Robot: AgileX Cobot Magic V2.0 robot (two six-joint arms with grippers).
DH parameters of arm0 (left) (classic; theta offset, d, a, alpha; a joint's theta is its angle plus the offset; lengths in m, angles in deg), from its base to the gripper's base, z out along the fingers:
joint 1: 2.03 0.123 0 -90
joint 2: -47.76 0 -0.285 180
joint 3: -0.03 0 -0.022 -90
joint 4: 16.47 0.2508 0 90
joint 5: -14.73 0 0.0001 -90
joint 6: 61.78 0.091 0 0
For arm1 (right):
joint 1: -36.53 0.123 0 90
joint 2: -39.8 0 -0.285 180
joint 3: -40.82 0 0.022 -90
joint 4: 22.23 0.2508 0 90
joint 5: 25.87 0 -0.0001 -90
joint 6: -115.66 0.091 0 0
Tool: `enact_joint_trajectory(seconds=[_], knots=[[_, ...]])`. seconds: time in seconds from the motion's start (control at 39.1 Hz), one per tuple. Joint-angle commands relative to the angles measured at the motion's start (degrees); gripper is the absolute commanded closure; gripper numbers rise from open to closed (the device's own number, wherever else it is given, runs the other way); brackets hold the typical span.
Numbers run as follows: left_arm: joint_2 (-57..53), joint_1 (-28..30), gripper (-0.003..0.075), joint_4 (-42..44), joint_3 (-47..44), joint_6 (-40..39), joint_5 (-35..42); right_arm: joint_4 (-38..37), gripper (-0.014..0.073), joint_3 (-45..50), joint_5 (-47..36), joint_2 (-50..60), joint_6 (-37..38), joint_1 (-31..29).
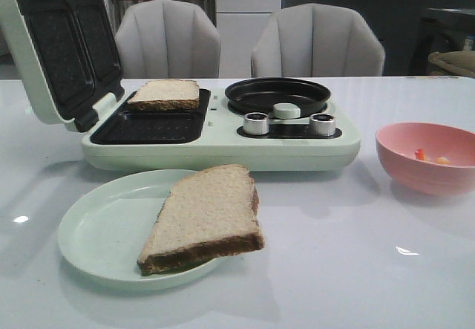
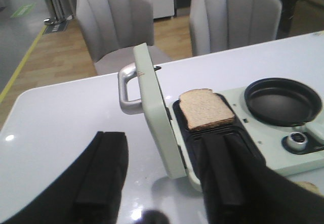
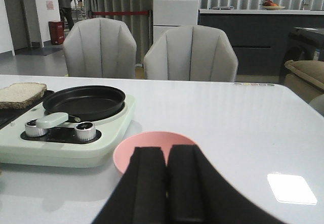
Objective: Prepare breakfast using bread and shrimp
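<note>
Bread slice (image 1: 165, 94) sits on the open sandwich maker's grill plate (image 1: 148, 127), center-left; second slice (image 1: 205, 216) waits on plate (image 1: 96, 232), lower center. Shrimp (image 1: 430, 156) untouched in pink bowl (image 1: 427, 158), right. Left end effector (image 2: 162, 178) released, right end effector (image 3: 167, 183) clenched. No readable labels.

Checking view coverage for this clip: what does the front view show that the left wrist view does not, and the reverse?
Front view only: the pink bowl holding shrimp.
Left wrist view only: the open left gripper and the lid's metal handle.
Both: the breakfast maker with bread on its grill plate, the black pan, and part of the other bread slice.
</note>
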Motion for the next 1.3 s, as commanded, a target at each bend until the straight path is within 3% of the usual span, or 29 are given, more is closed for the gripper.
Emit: enact_joint_trajectory(seconds=[0.0, 0.49, 0.61, 0.84, 1.0, 1.28], knots=[[-5.8, -0.5, 0.0335, -1.4, -3.6, -0.8, 5.4, -0.5, 0.0456, -1.2, -4.9, 1.2, -0.2, -0.2], [-35.5, -0.5, 0.0335, -11.4, -25.4, -0.7, 5.6, -0.5, 0.0456, -1.2, -4.9, 1.2, -0.2, -0.2], [-33.4, -0.5, 0.0335, -12.5, -25.9, -0.7, 5.8, -0.6, 0.0456, -1.2, -5.0, 1.2, -0.3, -0.2], [-33.4, -0.5, 0.0335, -12.4, -25.9, -0.7, 6.7, -0.9, 0.0456, -2.2, -15.6, 1.2, -0.6, -0.2], [-33.4, -0.5, 0.0335, -12.4, -25.9, -0.7, 6.7, -0.9, 0.0456, -9.4, -10.2, -2.7, -0.6, -0.2], [-33.4, -0.5, 0.0335, -12.4, -25.9, -0.7, 6.7, 1.5, 0.0456, -23.5, 7.8, -18.6, 0.8, -0.1]])
